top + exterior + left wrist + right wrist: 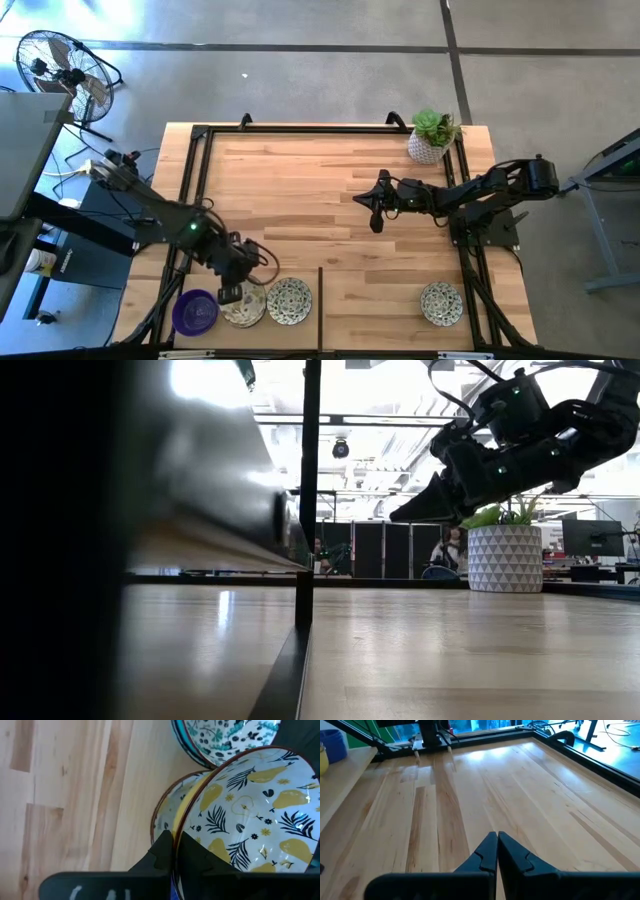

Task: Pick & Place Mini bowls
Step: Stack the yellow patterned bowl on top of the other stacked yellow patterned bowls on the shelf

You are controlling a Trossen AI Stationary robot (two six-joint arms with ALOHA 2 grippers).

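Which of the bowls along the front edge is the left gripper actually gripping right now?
The yellow pear bowl, tilted up, its rim pinched in the shut left gripper. The purple bowl and green floral bowl beside it lie flat, untouched.

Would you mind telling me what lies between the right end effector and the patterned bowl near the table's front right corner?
Only bare wooden table, as the high view shows: nothing sits between the right end effector and that patterned bowl.

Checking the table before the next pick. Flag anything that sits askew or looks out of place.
One bowl with yellow pears is tilted up on edge, its rim pinched in the shut left end effector above another bowl at the table's near left. The right end effector hangs shut and empty over mid-table. Nothing looks spilled or broken.
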